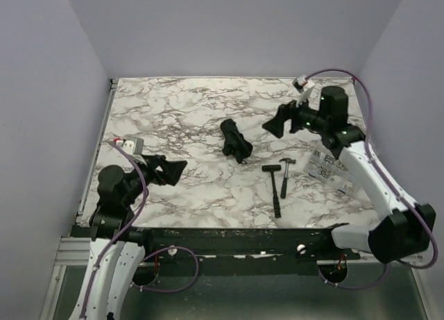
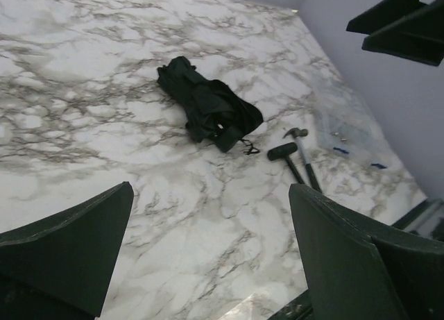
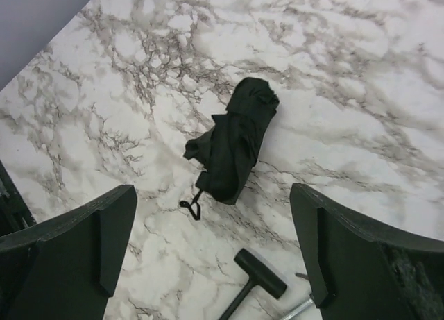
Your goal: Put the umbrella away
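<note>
The umbrella (image 1: 236, 140) lies as a short black fabric bundle in the middle of the marble table, its strap loop at the near end. It also shows in the left wrist view (image 2: 208, 106) and in the right wrist view (image 3: 236, 141). My left gripper (image 1: 173, 169) is open and empty, raised at the table's left, well apart from the umbrella. My right gripper (image 1: 276, 123) is open and empty, raised to the right of the umbrella and facing it. In the wrist views both grippers (image 2: 211, 250) (image 3: 215, 247) have their jaws wide apart, the left over bare marble, the right with the mallet showing between them.
Two small hammers lie right of the umbrella: a black mallet (image 1: 275, 186) and a claw hammer (image 1: 285, 171). A clear plastic bag with printed text (image 1: 331, 166) lies at the right under the right arm. Grey walls enclose the table (image 1: 173, 105).
</note>
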Robot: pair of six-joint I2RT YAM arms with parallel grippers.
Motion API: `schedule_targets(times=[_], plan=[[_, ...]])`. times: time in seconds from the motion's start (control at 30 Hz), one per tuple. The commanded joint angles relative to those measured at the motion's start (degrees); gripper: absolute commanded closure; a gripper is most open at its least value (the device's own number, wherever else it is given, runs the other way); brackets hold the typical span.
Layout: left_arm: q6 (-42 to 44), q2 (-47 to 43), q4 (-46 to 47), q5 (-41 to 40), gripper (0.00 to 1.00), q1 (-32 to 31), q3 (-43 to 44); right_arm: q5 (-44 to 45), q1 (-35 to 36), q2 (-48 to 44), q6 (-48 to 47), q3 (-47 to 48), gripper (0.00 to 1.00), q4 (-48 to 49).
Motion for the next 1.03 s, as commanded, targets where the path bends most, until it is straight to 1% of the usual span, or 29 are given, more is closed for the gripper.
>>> schedule_targets(times=[0.0,0.03,0.07,0.1,0.13,0.17,0.3,0.4,0.57,0.7,0.9,0.97,1.0], plan=[[-18.28,8.15,16.03,21.62,0.01,10.61,-0.44,2.21,-5.26,-11.54,-4.21,-5.69,0.0,-2.91],[-21.59,9.94,18.86,25.48,0.01,14.09,-0.4,2.09,-6.5,-13.91,-3.62,-6.12,0.0,-3.52],[-24.09,11.69,21.17,27.65,0.01,16.62,0.24,2.34,-7.71,-15.78,-2.98,-6.53,0.0,-3.94],[-24.49,12.82,21.4,29.33,0.01,18.09,1.28,3.23,-8.2,-18.15,-2.66,-7.01,0.0,-4.23],[-23.19,13.61,20.09,29.73,0.01,18.82,3.04,5.71,-8.55,-20.65,-1.23,-7.47,0.0,-4.28],[-19.8,13.69,15.91,29.15,0.01,18.99,5.2,7.27,-8.94,-22.78,-0.42,-8.05,0.0,-4.21],[-8.09,10.98,2.2,23.62,0.01,19.01,12.49,10.96,-10.63,-28.19,-0.36,-8.45,0.0,-6.13],[-3.84,8.89,-2.93,20.39,0.01,18.55,15.36,14.4,-11.19,-30.33,1.51,-8.03,0.0,-8.04],[-3.72,6.88,-2.32,20.51,0.01,18.45,14.16,19.61,-12.9,-33.57,5.31,-8.68,0.0,-8.76],[-3.21,6.08,-2.5,20.15,0.01,18.45,13.5,21.33,-14.48,-34.92,7.2,-8.94,0.0,-9.38],[-2.29,4.89,-3.35,19.51,0.01,17.79,13.39,20.19,-15.76,-34.8,8.16,-8.84,0.0,-9.47],[-1.76,4.57,-3.68,19.01,0.02,17.39,13.24,18.77,-15.77,-34.61,8.28,-8.88,0.0,-9.55],[-1.55,4.42,-3.85,18.73,0.01,17.23,13.15,17.78,-17.01,-34.64,7.44,-8.89,0.0,-9.49]])
